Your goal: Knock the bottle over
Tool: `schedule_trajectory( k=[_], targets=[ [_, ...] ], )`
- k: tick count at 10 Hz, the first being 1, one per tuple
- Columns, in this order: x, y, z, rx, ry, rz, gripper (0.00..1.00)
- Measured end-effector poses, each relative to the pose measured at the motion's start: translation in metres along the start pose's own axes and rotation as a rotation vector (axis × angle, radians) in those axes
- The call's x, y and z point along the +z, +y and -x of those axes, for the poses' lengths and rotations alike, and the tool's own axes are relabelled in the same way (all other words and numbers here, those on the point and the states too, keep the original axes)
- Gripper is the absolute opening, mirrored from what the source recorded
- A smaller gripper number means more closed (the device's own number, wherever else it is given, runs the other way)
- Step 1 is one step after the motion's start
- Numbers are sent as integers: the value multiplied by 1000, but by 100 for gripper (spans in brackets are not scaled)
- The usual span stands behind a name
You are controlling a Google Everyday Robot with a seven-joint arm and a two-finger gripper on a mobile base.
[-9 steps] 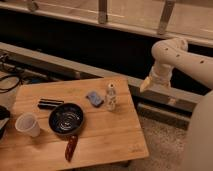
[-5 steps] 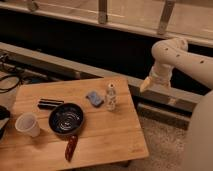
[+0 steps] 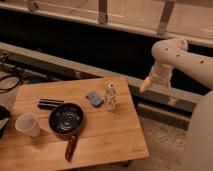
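Observation:
The small clear bottle with a white cap stands upright on the wooden table, near its far right part. My white arm reaches in from the right and bends down beyond the table's right edge. My gripper hangs at the arm's lower end, off the table, to the right of the bottle and a little farther back. It is apart from the bottle.
A blue sponge lies just left of the bottle. A black pan with a red handle, a white paper cup and a black bar-shaped object sit further left. A ledge runs behind the table.

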Motion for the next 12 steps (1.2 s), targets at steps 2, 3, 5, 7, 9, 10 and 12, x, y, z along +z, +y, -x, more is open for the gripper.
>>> schedule_trajectory(
  k=[2, 3, 5, 7, 9, 10, 12],
  targets=[
    [0, 0, 0, 0, 0, 0, 80],
    [0, 0, 0, 0, 0, 0, 80],
    [0, 0, 0, 0, 0, 0, 80],
    [0, 0, 0, 0, 0, 0, 80],
    [0, 0, 0, 0, 0, 0, 78],
    [0, 1, 2, -8, -2, 1, 70],
    [0, 10, 8, -32, -7, -1, 53]
  ],
)
